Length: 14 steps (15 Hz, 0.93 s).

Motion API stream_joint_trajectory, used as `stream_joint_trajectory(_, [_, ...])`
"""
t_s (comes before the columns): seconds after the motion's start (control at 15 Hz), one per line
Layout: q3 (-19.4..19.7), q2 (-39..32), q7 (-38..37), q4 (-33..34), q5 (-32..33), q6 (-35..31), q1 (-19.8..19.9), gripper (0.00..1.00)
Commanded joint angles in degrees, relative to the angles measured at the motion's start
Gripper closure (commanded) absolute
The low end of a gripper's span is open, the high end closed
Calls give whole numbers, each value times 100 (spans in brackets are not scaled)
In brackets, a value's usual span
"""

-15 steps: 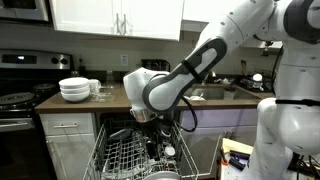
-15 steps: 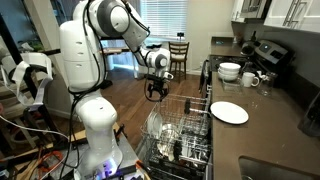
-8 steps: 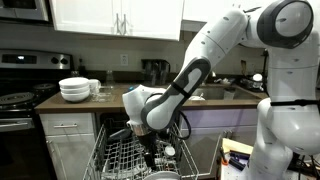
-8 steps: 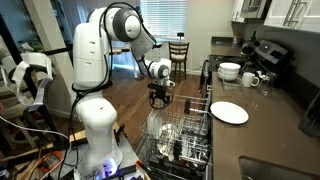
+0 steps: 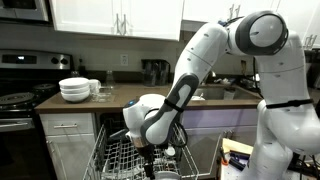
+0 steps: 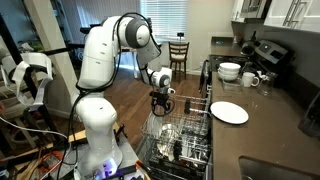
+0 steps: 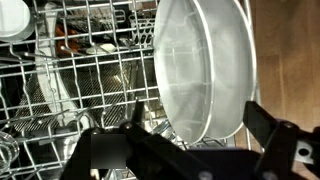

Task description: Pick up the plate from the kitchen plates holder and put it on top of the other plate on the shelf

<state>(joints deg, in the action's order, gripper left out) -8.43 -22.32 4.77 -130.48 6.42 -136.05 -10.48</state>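
White ceramic, item one: plate (image 7: 205,70), standing on edge among the upright tines of the kitchen plates holder (image 7: 80,95), toward the right of the wrist view. Not yet lifted.

Grey wire, item two: the kitchen plates holder itself, pulled out below the bench (image 6: 275,125) and carrying other dishware (too cluttered to itemise).

Item three: end effector (image 7: 198,125), poised low over the holder in both exterior views (image 5: 150,150) (image 6: 162,108). Its jaws stand wide apart and empty, with one finger showing on either side of the plate's rim in the wrist view. Contact with the plate cannot be made out.

Item four: other plate (image 6: 229,112), flat and alone on the bench, well apart from the stack of bowls (image 6: 229,71).

Step in hand, as judged: the approach to the grasp, early in the task. The next move calls for sinking a little further so the rim sits squarely between the fingers, then closing firmly. The lift should go straight up out of the tines, since a tilted pull could snag the wire, before carrying the plate across to the other plate.
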Motion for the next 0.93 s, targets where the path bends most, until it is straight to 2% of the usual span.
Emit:
stream_joint_trajectory(0.0, [-38,-418,335,225,-38,-137,129,19])
stream_joint_trajectory(0.07, [-41,-499,379,263,-47,-138,148,33])
stream_joint_trajectory(0.13, [-43,-563,413,307,-50,-126,161,42])
stream_joint_trajectory(0.47, [-54,-719,519,461,-91,-61,225,73])
stream_joint_trajectory(0.53, [-61,-704,535,483,-102,-20,231,53])
stream_joint_trajectory(0.67, [-61,-669,539,510,-116,60,247,40])
stream_joint_trajectory(0.73, [-67,-656,560,516,-121,83,264,50])
stream_joint_trajectory(0.8, [-64,-633,565,527,-113,115,269,54])
stream_joint_trajectory(0.87, [-61,-620,566,541,-107,149,269,41])
